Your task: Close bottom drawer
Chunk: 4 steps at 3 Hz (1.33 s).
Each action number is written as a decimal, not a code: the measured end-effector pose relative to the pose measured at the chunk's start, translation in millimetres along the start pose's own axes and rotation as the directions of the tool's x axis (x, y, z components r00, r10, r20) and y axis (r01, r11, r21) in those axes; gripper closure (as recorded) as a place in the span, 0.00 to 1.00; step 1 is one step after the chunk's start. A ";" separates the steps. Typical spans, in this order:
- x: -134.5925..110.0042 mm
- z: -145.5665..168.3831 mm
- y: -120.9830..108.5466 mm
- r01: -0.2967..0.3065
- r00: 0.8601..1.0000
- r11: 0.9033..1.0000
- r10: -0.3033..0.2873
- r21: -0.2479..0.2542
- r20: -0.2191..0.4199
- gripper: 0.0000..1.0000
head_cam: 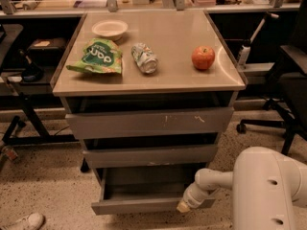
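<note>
— While the bottom drawer [144,206] stands pulled out like that, how much of the job would you call done?

— Hardly any, by my reckoning. It is the lowest of 3 grey drawers in the cabinet. Its front juts well forward of the middle drawer [151,155] above it, so the shallow box inside shows. The end effector [183,207] sits low at the right end of that front, at the tip of the white arm [268,190]. It is touching the front or just beside it, I cannot tell which, nor can I tell whether it is open or closed.

— So what is left?

— The whole push, I judge. The front has to travel back until it lines up under the other 2. The top drawer [148,122] and the middle one also show dark gaps above them, but they are not the job.

— And the surface?

— A tan surface [172,37] on top of the cabinet carries 4 things. A white bowl [110,29] sits at the back left, with a green snack bag [97,56] in front of it. A can [144,58] lies on its side near the middle, and a red apple [203,58] is well apart to the right.

— The room?

— It has a speckled floor [43,186] and a dark office chair [292,80] on the right. A cluttered bench runs behind, and 1 white shoe [24,222] lies at the lower left corner.
</note>
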State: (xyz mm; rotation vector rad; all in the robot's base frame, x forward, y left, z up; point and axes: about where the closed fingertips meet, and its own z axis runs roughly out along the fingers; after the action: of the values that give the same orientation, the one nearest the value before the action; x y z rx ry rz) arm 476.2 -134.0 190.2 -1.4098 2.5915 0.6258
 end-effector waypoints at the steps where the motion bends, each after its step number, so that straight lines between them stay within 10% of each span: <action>1: 0.0 0.0 0.0 0.000 1.000 1.000 0.000 0.000 0.000 0.34; 2: 0.0 0.0 0.0 0.000 1.000 1.000 0.000 0.000 0.000 0.11; 4: 0.0 0.1 0.1 0.000 1.000 1.000 0.000 0.000 0.000 0.00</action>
State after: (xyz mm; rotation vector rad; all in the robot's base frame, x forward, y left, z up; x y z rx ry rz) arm 476.1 -133.9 190.2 -1.4099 2.5916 0.6261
